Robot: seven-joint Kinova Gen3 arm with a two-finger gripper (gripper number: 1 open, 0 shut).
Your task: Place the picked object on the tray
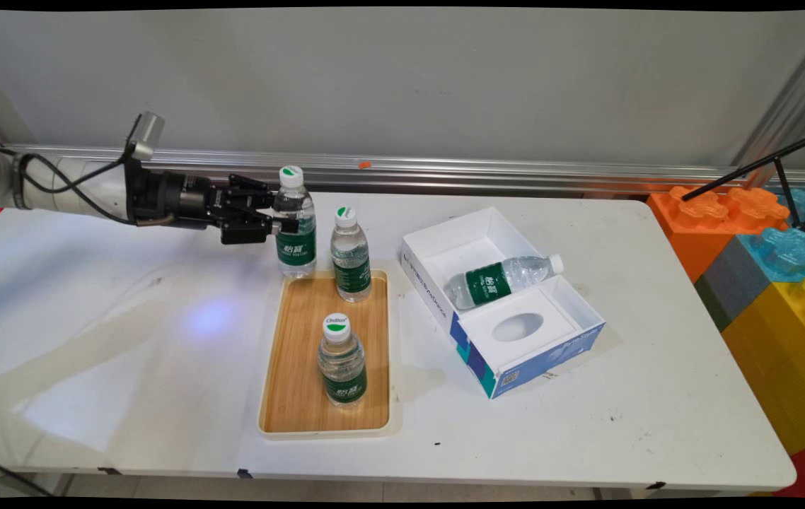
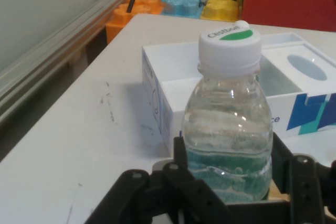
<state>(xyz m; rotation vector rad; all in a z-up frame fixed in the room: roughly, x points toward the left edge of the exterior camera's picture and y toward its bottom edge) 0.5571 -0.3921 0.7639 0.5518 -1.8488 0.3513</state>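
So the tool (image 1: 282, 214) comes in from the left of the frame and has its fingers clamped either side of a water bottle (image 1: 295, 223), gripping it around the upper body just above the green label. That held bottle sits upright at the far end of the wooden tray (image 1: 296, 367), upper middle of the frame; can't tell whether its base is on the tray rim or just off the desk (image 1: 126, 339).

In the hand view the held bottle's white cap has a green patch and reads something like "Cestbon", and the front bottle's cap in the main view looks like the same brand. Label writing is white on green, too small to read.

The tray holds two more upright bottles: one (image 1: 351, 253) at its far end just right of the held one, one (image 1: 342, 359) toward the near end.

To the right, apart from the tray, an open white and blue box (image 1: 508, 311) has a fourth bottle (image 1: 503, 279) lying on its side in it, cap pointing right. The box's nearer section has an oval cutout. Coloured giant bricks (image 1: 763, 254) are stacked at the right edge.
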